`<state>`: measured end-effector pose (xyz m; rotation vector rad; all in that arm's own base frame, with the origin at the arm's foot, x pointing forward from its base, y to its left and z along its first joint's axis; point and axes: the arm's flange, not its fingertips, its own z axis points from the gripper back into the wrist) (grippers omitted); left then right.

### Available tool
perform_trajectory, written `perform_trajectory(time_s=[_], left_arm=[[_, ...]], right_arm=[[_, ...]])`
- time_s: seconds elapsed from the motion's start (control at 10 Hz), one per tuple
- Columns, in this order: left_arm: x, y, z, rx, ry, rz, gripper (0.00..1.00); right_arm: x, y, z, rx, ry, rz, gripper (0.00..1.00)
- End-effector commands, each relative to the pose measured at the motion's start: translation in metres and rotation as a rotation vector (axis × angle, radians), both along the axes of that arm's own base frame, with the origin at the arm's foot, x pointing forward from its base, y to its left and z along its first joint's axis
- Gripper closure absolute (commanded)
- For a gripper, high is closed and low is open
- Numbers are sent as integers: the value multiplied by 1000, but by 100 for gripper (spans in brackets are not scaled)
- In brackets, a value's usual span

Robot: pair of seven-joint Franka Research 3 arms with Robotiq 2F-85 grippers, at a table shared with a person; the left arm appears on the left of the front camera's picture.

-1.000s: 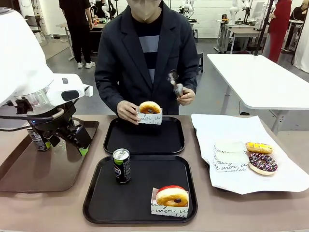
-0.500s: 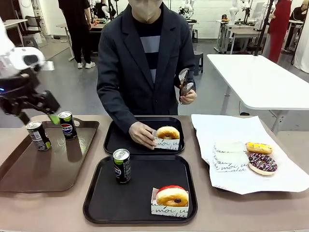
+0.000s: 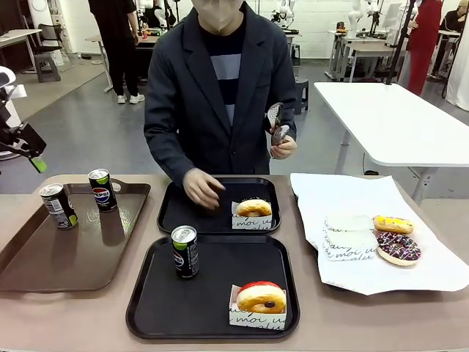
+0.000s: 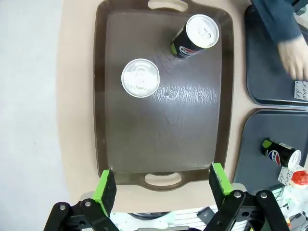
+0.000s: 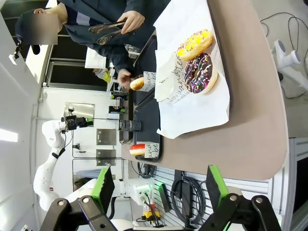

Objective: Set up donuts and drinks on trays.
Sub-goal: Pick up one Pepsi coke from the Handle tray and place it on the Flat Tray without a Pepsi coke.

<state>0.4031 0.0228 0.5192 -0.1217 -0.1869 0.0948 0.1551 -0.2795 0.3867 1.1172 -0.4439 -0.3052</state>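
Note:
Two black trays lie mid-table. On the near tray (image 3: 146, 293) stand a Pepsi can (image 3: 184, 251) and a red-iced donut (image 3: 260, 297) in a paper sleeve. The far tray (image 3: 176, 213) holds a dark-iced sleeved donut (image 3: 253, 207), and the person's hand (image 3: 203, 188) hovers just left of it. Two more cans (image 3: 57, 205) (image 3: 102, 190) stand on the brown tray (image 3: 80, 257). My left gripper (image 4: 161, 182) is open and empty, high over the brown tray's near handle. My right gripper (image 5: 160, 184) is also open and empty, off the table's right end.
White paper (image 3: 344, 198) at the right carries a yellow-iced donut (image 3: 393, 224), a dark sprinkled donut (image 3: 398, 246) and spare paper sleeves (image 3: 349, 236). The person's other hand holds metal tongs (image 3: 276, 126). Bare tabletop (image 3: 66, 323) shows along the front edge.
My left arm has lifted off the brown tray and pulled back up and to the left, uncovering a second can there. The person has set the dark-iced donut on the far tray and let go.

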Motion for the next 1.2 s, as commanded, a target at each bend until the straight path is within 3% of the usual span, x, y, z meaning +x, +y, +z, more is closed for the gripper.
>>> perform_trajectory(time_s=[0.0,0.8,1.1], left_arm=[[-1,-1,-1,-3,13,3,0],[0,-1,-1,-1,6,-2,0],[35,4,-21,70,-20,-5,0]], right_arm=[[1,1,-1,9,-28,-1,0],[1,1,-1,9,-28,-1,0],[1,1,-1,9,-28,-1,0]])
